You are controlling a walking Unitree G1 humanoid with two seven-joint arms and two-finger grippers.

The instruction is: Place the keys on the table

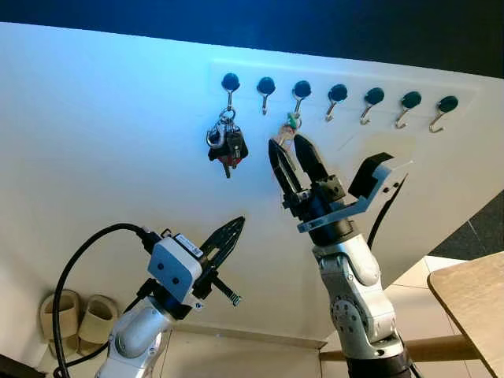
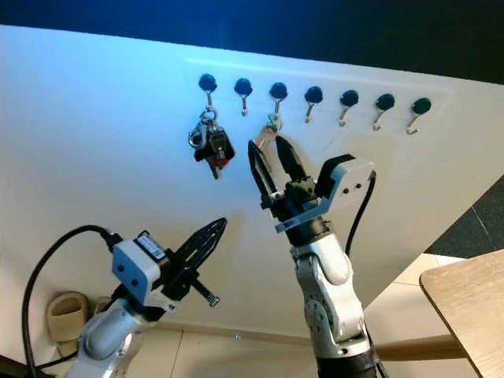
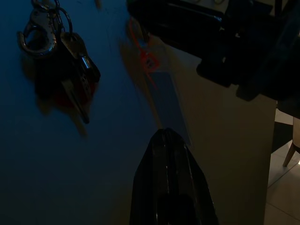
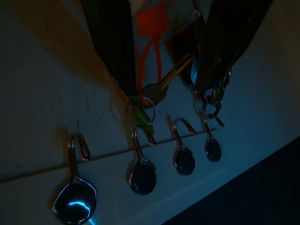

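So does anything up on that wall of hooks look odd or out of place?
Nothing looks broken or spilled. A bunch of keys hangs from the leftmost hook. A single key hangs from the third hook, with the right gripper open around it. The remaining hooks are bare. The left gripper waits lower down.

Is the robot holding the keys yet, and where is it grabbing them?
Not yet. The right gripper is open around the tagged key, which hangs from its hook. The left gripper holds nothing.
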